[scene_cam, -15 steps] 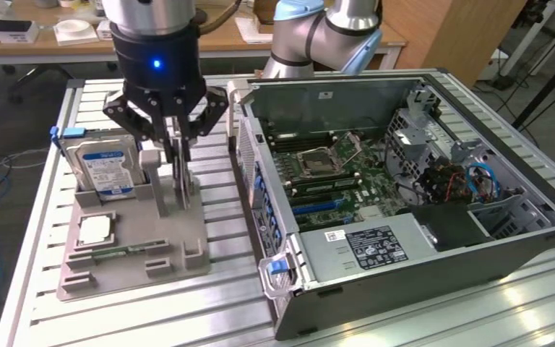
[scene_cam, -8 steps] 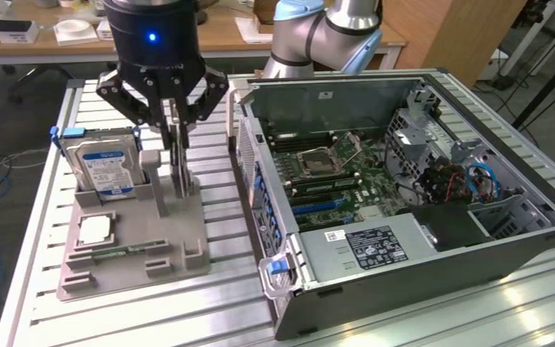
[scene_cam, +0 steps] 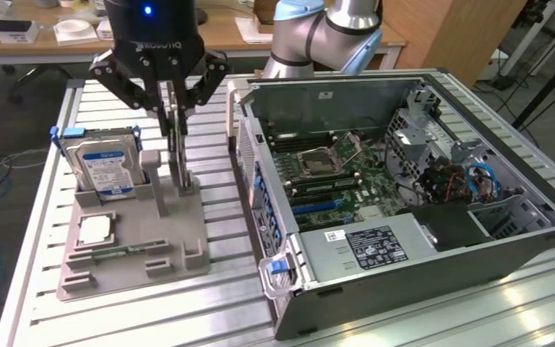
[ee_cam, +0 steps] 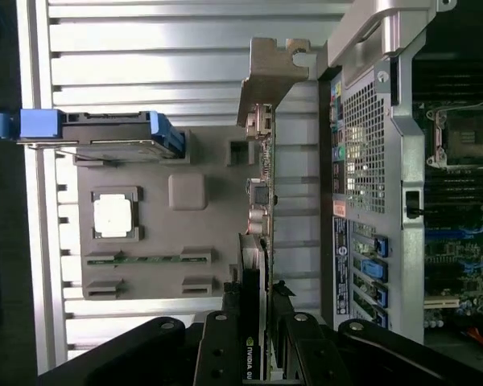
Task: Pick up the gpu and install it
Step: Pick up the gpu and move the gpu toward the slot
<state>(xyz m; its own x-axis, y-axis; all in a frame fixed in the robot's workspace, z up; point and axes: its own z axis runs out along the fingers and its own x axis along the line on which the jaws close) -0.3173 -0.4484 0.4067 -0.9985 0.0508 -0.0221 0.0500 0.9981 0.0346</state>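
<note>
Pick step: gripper (scene_cam: 175, 129) clenched on gpu (scene_cam: 181, 170) upright in grey holder (scene_cam: 186, 224); clearing it calls for straight lift

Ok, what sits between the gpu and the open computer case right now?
Nothing loose: only the edge of the grey holder and bare table slats separate the gpu from the case, in both views.

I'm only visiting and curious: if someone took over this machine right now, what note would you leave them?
Gripper: shut on the gpu, which sits edge-on between its fingers.
The gpu stands upright at the gray holder, beside the hard drive. I cannot tell if it has left its slot.
Done: card grasped.
Left: it is not yet in the open computer case.
</note>
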